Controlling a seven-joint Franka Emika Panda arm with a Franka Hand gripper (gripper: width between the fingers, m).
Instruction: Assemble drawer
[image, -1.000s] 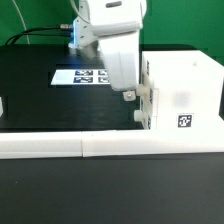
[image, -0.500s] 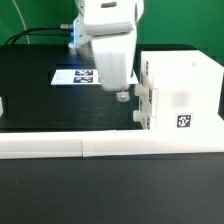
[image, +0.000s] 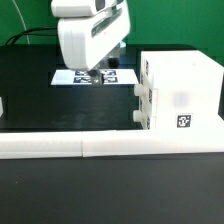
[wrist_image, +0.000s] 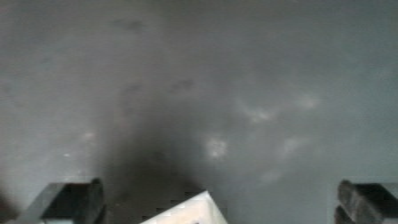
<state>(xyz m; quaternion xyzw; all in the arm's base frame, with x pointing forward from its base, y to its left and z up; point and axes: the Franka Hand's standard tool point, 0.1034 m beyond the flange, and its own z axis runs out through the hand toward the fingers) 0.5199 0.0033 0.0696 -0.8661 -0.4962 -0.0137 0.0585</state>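
Note:
The white drawer shell stands at the exterior view's right, with a square tag on its near face. Two trays sit in its left face, and their knobs stick out. My gripper hangs above the table to the left of the drawer, apart from it, over the marker board. In the wrist view my gripper is open and empty. Its two dark fingertips stand wide apart over the dark table, with a white corner far below between them.
The long low white border wall runs along the front edge of the black table. A small white part shows at the left edge. Cables lie at the back left.
My gripper has left the drawer's front with the knobs and moved up and to the exterior view's left, over the marker board. The drawer has shifted very slightly to the left.

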